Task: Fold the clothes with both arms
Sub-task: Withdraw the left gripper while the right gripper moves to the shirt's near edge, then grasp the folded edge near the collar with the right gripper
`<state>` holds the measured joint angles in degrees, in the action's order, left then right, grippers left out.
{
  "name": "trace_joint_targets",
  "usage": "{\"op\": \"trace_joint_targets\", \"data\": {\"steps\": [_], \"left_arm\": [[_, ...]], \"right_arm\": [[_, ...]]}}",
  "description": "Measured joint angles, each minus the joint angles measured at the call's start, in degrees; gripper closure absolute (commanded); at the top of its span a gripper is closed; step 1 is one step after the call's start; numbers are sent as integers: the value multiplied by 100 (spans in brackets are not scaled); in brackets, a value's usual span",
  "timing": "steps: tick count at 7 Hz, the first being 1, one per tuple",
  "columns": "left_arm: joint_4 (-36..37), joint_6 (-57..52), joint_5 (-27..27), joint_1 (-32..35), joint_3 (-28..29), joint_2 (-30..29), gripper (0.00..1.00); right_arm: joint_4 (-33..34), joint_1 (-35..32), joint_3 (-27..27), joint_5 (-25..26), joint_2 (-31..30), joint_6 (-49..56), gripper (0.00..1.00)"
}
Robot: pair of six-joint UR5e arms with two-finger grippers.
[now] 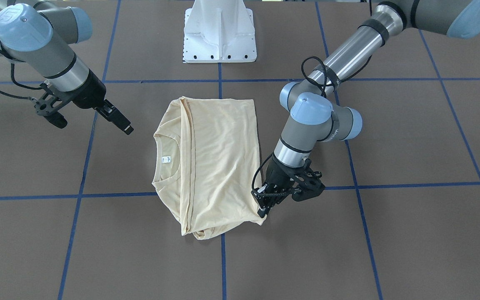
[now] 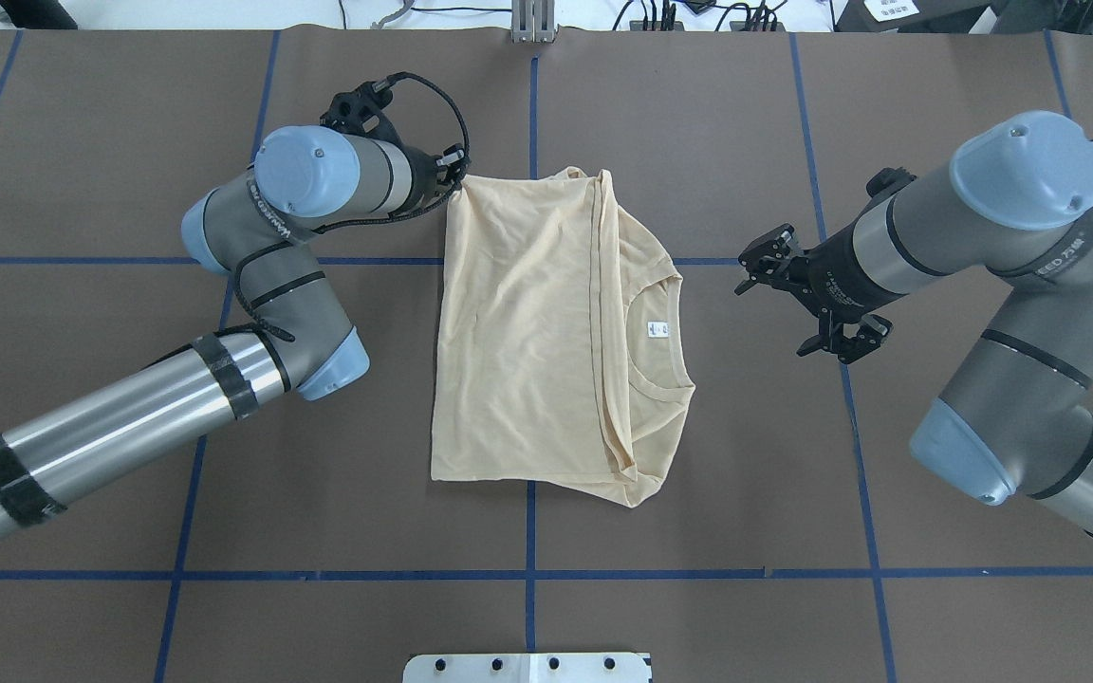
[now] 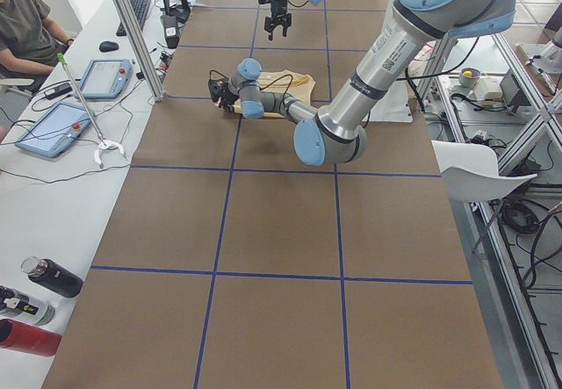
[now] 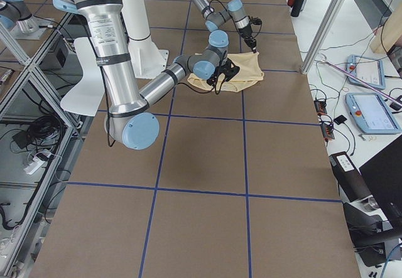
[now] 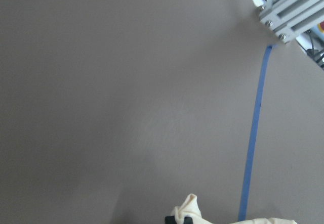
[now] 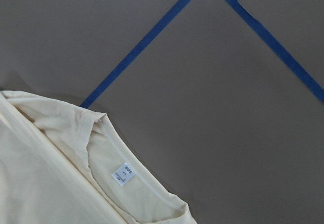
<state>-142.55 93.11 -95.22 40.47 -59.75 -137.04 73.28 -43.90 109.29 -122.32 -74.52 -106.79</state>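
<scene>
Left gripper (image 1: 263, 210) pinching operator-edge corner of T-shirt (image 1: 223, 158); its long axis running back toward robot's edge. Right gripper (image 2: 761, 266) hovering collar-side, open.

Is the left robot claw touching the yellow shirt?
Touching. In the overhead view the left gripper sits right on the far corner of the shirt, and the left wrist view shows cloth pinched at its fingertips.
</scene>
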Motion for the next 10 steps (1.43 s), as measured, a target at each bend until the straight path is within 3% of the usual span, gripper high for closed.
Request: {"op": "trace_joint_targets", "data": {"steps": [1,3,4,6,7,8,10], "left_arm": [[-158,-108,-2,80,299,-144,1],[-233,-42,-40,125,288,-176,1],[-224,-7,-110,132,-32,-22,1],[-189,-37,-345,136,-1174,801,1],[-113,-174,-424,142,-1699,1170,1],[0,-428,-456,153,-2120,1455,1],[113,-681,-468,172,-2510,1784,1]], "right_arm": [[-2,19,-4,13,29,2,0],[6,171,-83,434,316,2,0],[60,414,-122,766,520,-3,0],[273,1037,-169,1394,805,294,0],[545,1298,-170,1547,1004,714,6],[1002,1535,-178,1656,1287,1286,16],[1676,1951,-202,1992,1588,2657,69]]}}
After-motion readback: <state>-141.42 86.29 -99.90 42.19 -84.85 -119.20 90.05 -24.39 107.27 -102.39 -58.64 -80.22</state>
